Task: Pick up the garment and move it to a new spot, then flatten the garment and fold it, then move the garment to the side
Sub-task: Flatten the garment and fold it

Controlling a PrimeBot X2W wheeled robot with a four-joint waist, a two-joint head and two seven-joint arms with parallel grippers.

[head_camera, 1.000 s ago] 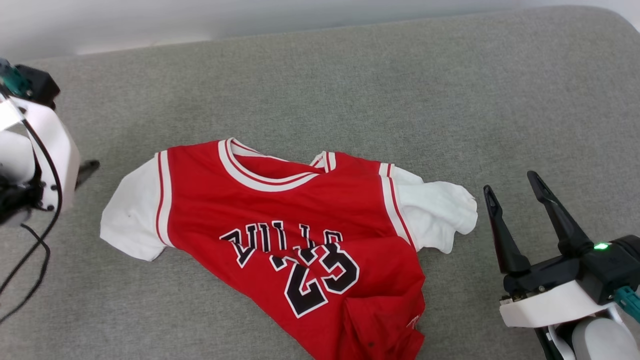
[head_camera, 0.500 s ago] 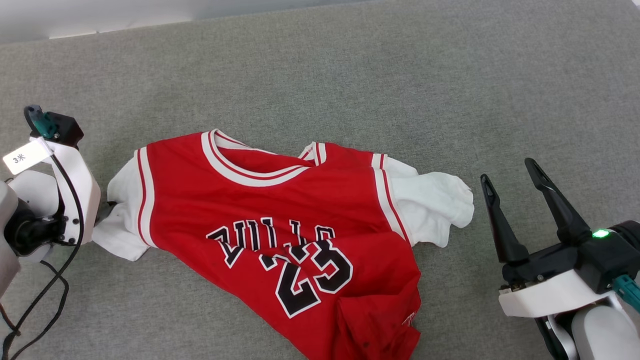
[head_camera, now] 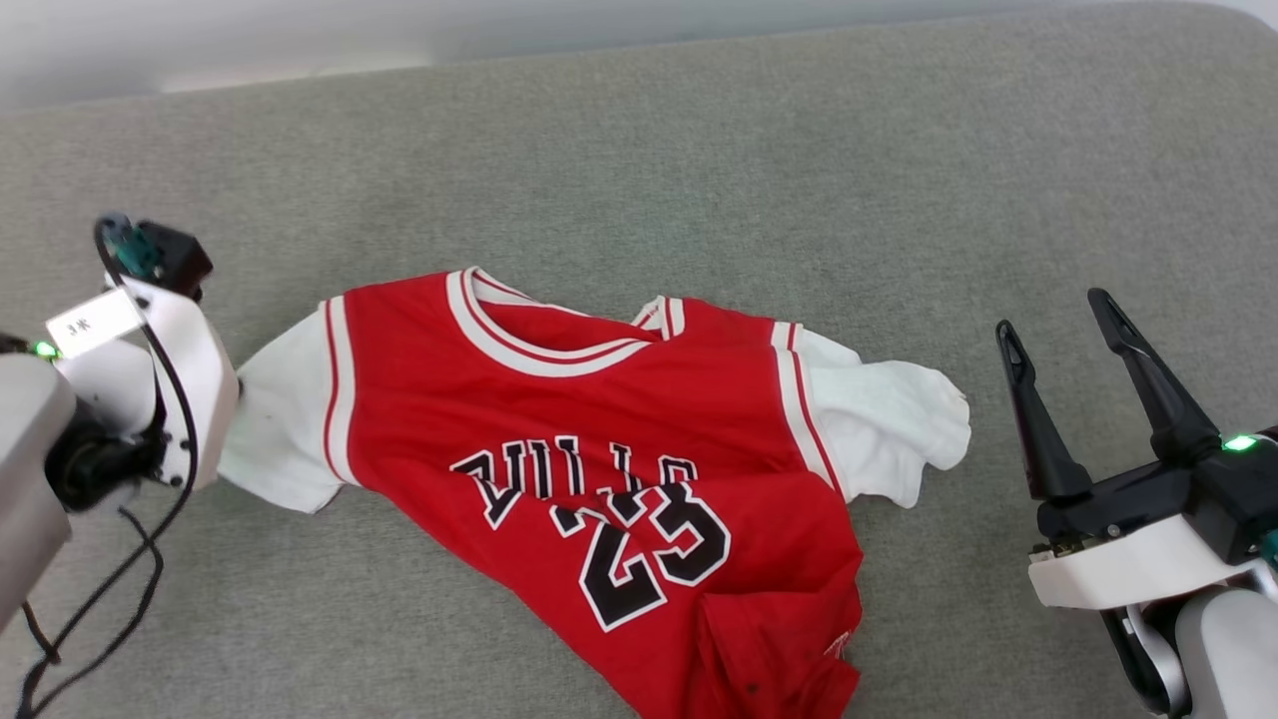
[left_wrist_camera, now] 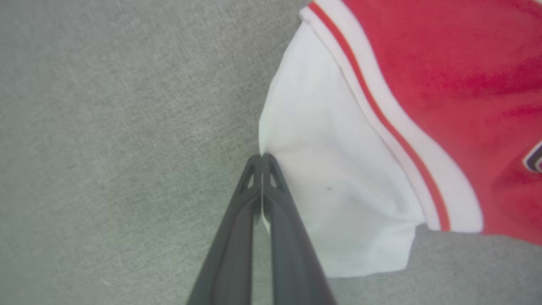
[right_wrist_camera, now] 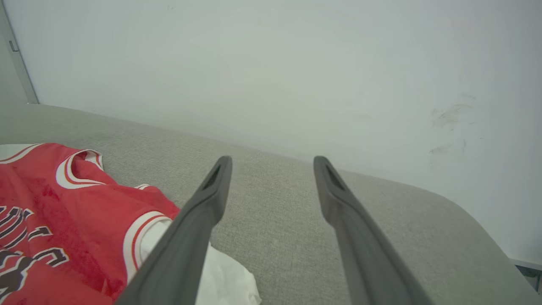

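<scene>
**While one sleeve is pinched at the left, the right fingers stand wide**

Where the black, white-edged lettering [head_camera: 599, 519] is crossed by folds, the upper word is only partly legible, while "23" is read plainly. It is carried on the red chest of the garment [head_camera: 599, 399], which is spread face up at the middle of the head view on a grey fabric surface [head_camera: 699, 150]. A small white mark [head_camera: 837, 647] near the hem is too small to be read. "3米" is read on a white label [head_camera: 92, 325] on the left wrist.

The left gripper [left_wrist_camera: 262, 157] is seen pressed shut. A sliver of the white sleeve [left_wrist_camera: 330, 169] is caught between its fingers at the sleeve's outer edge. The right gripper [head_camera: 1050, 312] is held at the lower right of the head view with its fingers spread wide and nothing between them. It is kept just clear of the crumpled other sleeve [head_camera: 889, 419].

The hem is cut off by the bottom edge of the frame. A broad band of bare surface is left above the collar, up to the far edge, where a pale wall [right_wrist_camera: 296, 63] is met. A rounded corner of the surface is seen at the upper right.
</scene>
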